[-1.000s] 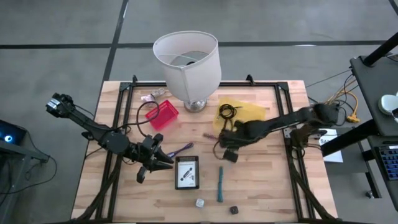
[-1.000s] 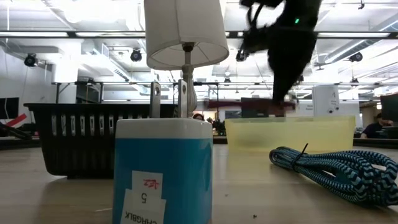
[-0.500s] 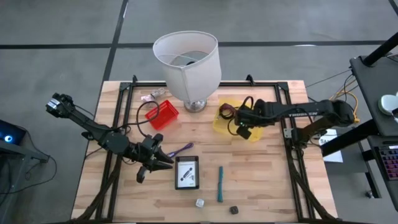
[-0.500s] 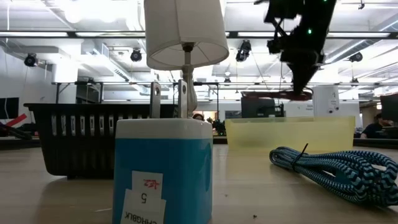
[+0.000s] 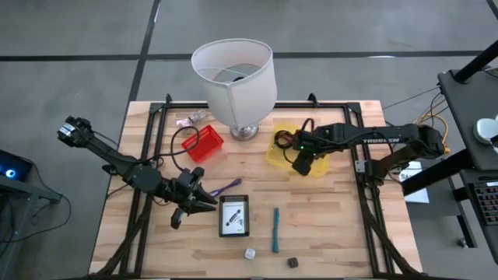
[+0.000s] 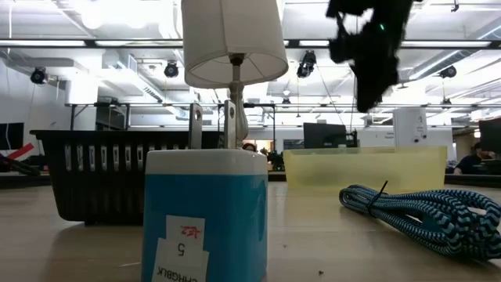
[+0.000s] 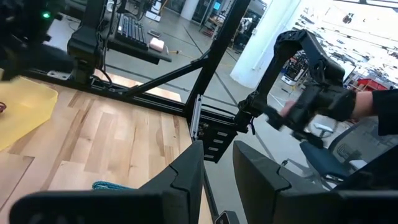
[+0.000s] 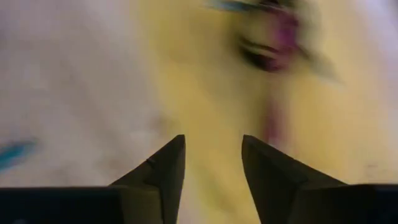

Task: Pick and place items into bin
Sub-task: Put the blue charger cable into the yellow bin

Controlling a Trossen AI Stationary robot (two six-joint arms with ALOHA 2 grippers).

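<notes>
Right gripper [image 5: 289, 145] open-fingered over yellow bin [image 5: 320, 140]

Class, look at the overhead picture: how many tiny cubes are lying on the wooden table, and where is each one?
2. A white cube lies near the table's front edge, just below the printed card. A dark cube lies to its right, below the teal stick. Others may be hidden by the lampshade.

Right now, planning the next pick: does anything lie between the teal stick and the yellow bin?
Nothing visible does: bare tabletop separates teal stick and yellow bin; the right gripper hovers above the bin.
</notes>
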